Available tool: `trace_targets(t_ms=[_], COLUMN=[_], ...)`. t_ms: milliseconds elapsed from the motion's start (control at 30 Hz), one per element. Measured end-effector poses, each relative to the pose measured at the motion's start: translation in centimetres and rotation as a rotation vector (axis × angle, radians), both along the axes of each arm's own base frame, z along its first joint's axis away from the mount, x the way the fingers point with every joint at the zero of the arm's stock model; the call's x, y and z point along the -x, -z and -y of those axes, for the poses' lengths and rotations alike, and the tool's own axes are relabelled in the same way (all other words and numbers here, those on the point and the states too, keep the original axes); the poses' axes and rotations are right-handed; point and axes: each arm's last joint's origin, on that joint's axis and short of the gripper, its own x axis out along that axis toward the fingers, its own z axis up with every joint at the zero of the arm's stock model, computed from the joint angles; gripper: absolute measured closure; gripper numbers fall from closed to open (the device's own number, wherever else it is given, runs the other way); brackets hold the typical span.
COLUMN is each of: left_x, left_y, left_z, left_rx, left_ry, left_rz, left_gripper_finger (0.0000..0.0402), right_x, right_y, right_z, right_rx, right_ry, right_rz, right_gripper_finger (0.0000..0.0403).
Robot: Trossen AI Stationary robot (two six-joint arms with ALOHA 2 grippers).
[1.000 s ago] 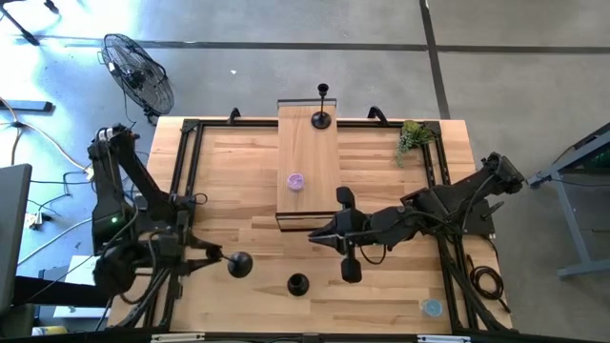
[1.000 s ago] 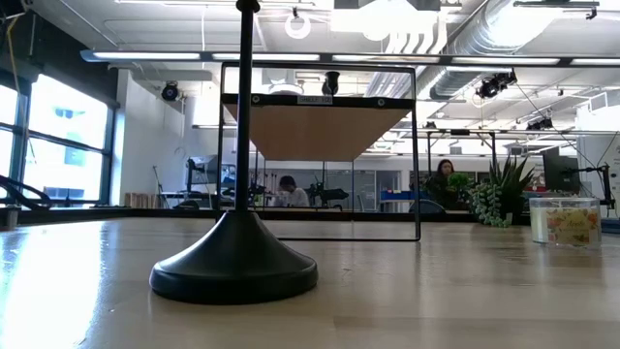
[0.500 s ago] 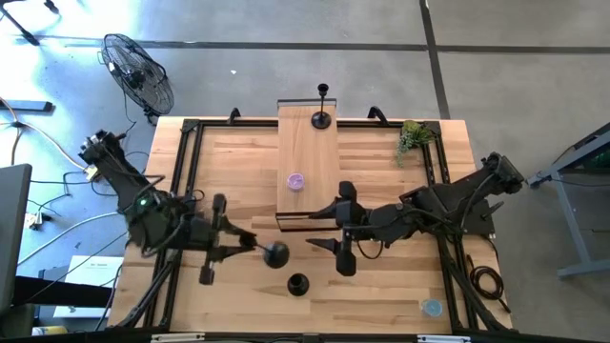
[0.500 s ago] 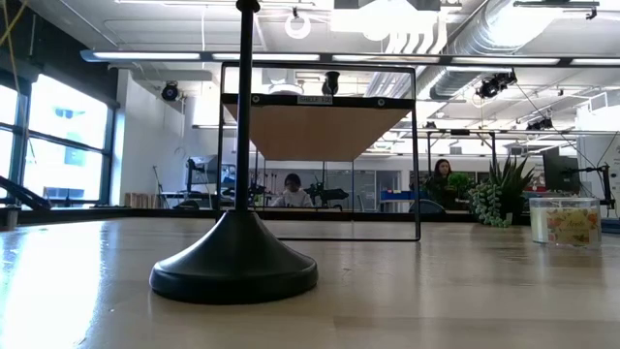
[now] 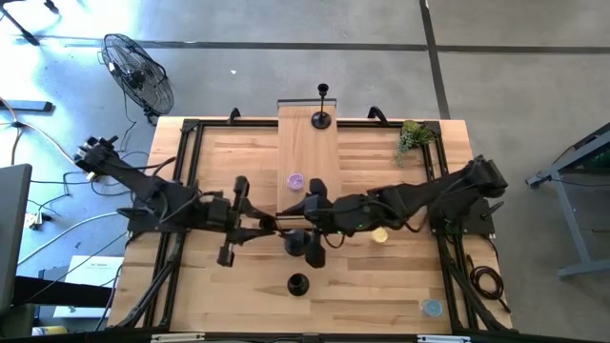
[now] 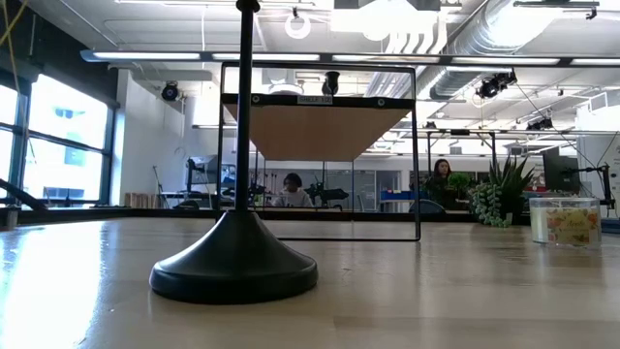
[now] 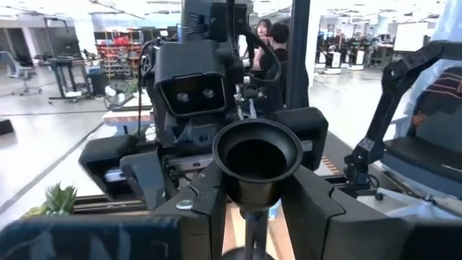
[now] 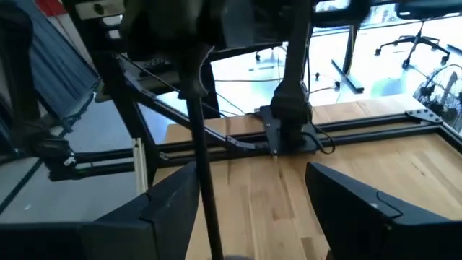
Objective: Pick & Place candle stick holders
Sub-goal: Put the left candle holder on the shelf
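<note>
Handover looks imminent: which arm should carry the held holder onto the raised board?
Right, probably. The right claw stands open around the matte-black candle stick holder held by the left claw, nearer the raised wooden board.

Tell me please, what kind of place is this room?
Probably a large open robotics lab or workshop. The low view shows exposed silver ceiling ducts, long strip lights and people seated at desks far behind. The high view shows a bare concrete floor with a black standing fan.

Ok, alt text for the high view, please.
Both dark arms meet mid-table: the left gripper holds a matte-black candle stick holder toward the open right gripper. Another black holder stands nearer the front, a third on the raised wooden board.
</note>
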Motion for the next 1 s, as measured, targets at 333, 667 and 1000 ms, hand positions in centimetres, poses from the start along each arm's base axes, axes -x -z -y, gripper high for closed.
trace_targets(t_ms=[333,667,1000], left_x=[-0.78,-0.77,-0.72], left_y=[0.46,0.49,0.13], left_z=[-0.03,-0.07,-0.06], left_rx=[-0.015,-0.034,0.068], left_ry=[0.044,0.037,0.018], left_rz=[-0.015,-0.017,0.005], left_gripper_finger=[0.0305,0.0305,0.0195], right_x=[-0.47,-0.50,-0.33], right_y=[-0.01,-0.04,-0.20], right_z=[0.60,0.70,0.19], right_rx=[0.001,0.066,0.088], right_ry=[-0.073,-0.087,-0.033], right_rz=[0.012,0.019,0.037], right_gripper_finger=[0.0218,0.0381,0.0395])
